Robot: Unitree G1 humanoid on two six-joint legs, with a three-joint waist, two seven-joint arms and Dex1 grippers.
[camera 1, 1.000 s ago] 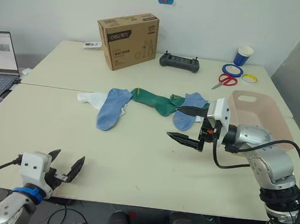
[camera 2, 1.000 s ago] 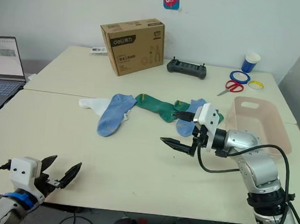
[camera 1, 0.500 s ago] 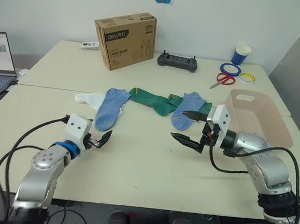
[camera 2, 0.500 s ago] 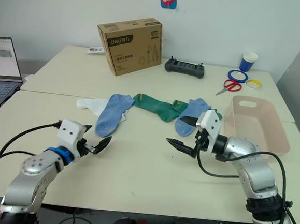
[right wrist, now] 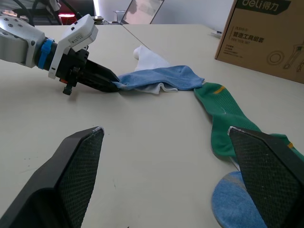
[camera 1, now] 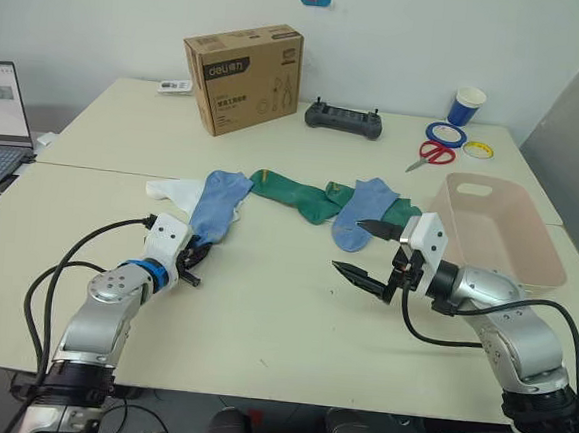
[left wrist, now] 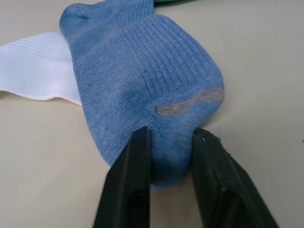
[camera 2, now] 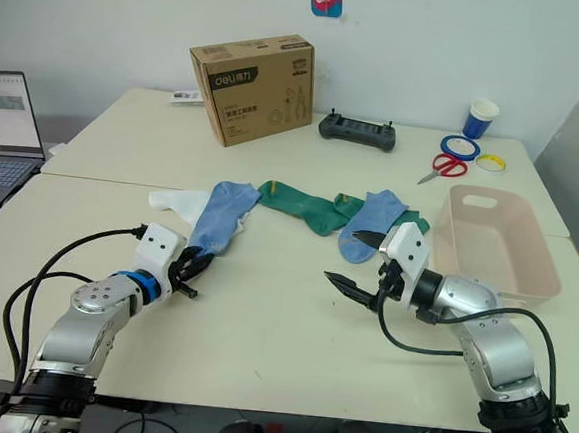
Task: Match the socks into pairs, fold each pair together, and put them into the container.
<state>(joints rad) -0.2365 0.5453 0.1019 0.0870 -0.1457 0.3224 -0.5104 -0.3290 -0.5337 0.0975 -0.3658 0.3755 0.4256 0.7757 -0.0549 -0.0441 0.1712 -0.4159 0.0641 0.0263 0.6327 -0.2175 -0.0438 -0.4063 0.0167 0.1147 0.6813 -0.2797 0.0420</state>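
Left end effector [left wrist: 168, 156] around blue sock [left wrist: 142, 80] toe

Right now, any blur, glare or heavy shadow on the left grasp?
Left wrist view: sharp on the light blue sock between the fingers, knit ribs legible, soft shadow under the toe. Right wrist view: left gripper sharp, own fingers close and soft-edged. Eye views: even light, no glare on the table.
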